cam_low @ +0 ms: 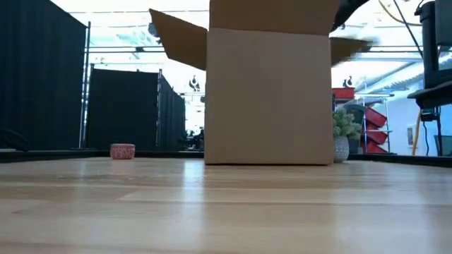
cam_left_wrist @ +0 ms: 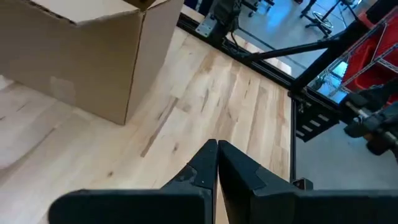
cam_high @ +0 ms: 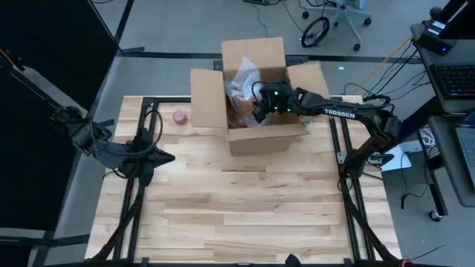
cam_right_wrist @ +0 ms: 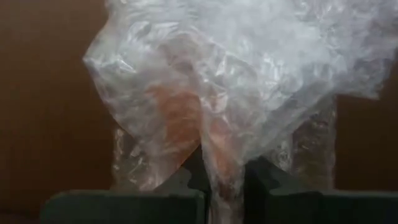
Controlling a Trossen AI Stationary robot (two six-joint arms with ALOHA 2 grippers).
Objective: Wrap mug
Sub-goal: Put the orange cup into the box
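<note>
- The mug itself cannot be made out under the crumpled bubble wrap [cam_right_wrist: 236, 87].
- In the low view, the cardboard box [cam_low: 268, 95] hides its contents, its top flaps cut off.

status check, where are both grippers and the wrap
Right gripper inside cardboard box, shut on bubble wrap. Left gripper shut, parked at table's left edge. Nothing blocking.

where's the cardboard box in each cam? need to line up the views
High view: cardboard box, open, top centre of the table, right gripper reaching inside.
Low view: centre, its plain front wall facing the camera.
Left wrist view: one corner and two walls, upper left.
Right wrist view: only dark brown inner walls behind the bubble wrap.
Shared landmark: the box itself.
</note>
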